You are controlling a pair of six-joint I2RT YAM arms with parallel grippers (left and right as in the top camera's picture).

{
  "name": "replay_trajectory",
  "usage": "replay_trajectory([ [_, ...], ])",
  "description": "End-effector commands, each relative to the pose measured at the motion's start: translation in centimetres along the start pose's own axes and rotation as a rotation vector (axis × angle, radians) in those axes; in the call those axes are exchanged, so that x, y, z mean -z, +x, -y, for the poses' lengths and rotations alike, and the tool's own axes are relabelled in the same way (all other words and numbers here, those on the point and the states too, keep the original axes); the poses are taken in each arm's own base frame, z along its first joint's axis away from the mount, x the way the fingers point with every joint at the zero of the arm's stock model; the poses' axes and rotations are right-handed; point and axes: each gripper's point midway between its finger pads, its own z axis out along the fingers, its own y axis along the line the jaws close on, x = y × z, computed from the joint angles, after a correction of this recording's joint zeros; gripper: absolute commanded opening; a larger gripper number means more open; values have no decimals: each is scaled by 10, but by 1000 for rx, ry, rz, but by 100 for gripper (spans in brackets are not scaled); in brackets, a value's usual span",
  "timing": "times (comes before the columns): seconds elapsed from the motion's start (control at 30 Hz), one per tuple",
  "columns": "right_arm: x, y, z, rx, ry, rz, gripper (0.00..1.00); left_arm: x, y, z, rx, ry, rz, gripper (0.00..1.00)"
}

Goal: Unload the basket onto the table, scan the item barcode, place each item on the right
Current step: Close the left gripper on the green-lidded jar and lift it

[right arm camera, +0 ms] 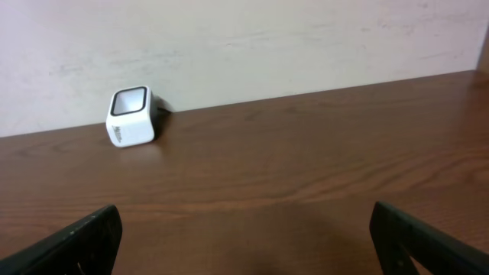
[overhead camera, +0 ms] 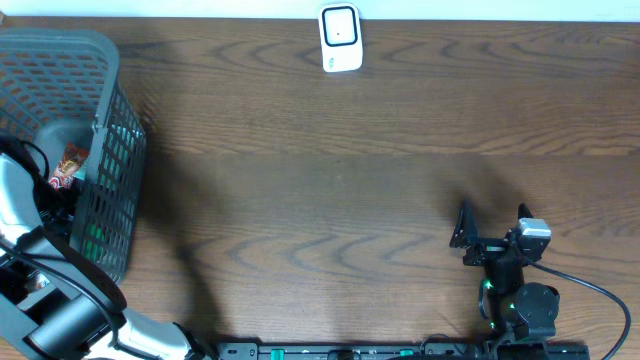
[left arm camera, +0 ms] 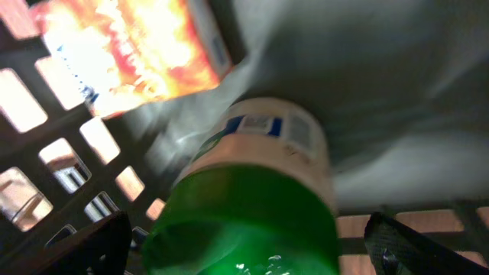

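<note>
Open table (overhead camera: pixel 330 200) between basket (overhead camera: pixel 118 160) and scanner (overhead camera: pixel 340 38); inside, bottle (left arm camera: pixel 252 198) and packet (left arm camera: pixel 130 46) close together.

Dark wood-grain surface (overhead camera: pixel 330 200) with soft shadows, meeting a plain, pale wall (right arm camera: pixel 290 38) along its far edge; lighting even and diffuse.

My left arm (overhead camera: pixel 62 318): black blocky links, white-silver shells, thin black wire (overhead camera: pixel 35 155) by the upper link. My right arm (overhead camera: pixel 520 295): all black, round joint housing, small green lights (overhead camera: pixel 487 290), silver-grey camera block (overhead camera: pixel 533 232) on the wrist, black cable (overhead camera: pixel 590 288) curving off sideways. My right fingers (right arm camera: pixel 72 241): matte black, wedge-shaped. My left fingers (left arm camera: pixel 76 248): dark too.
</note>
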Motion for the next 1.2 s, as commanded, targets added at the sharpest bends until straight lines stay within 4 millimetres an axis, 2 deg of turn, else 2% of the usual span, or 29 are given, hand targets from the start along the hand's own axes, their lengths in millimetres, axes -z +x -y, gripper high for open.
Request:
replay_trajectory([
  [0.0,0,0,-1,-12,0,1,99,7,1,-9,28,-9,7,98],
  [0.27,0,1,-1,-12,0,0,99,5,0,-8,29,-7,15,98],
  [0.73,0,1,-1,-12,0,0,99,-38,8,-9,31,-15,3,98],
  [0.93,0,1,-1,-12,0,0,99,-43,6,-7,32,-9,12,100],
  [1.07,0,1,-1,-12,0,0,99,-43,6,-7,32,-8,15,79],
  [1.17,0,1,-1,-12,0,0,99,-42,5,-7,33,-7,17,70],
])
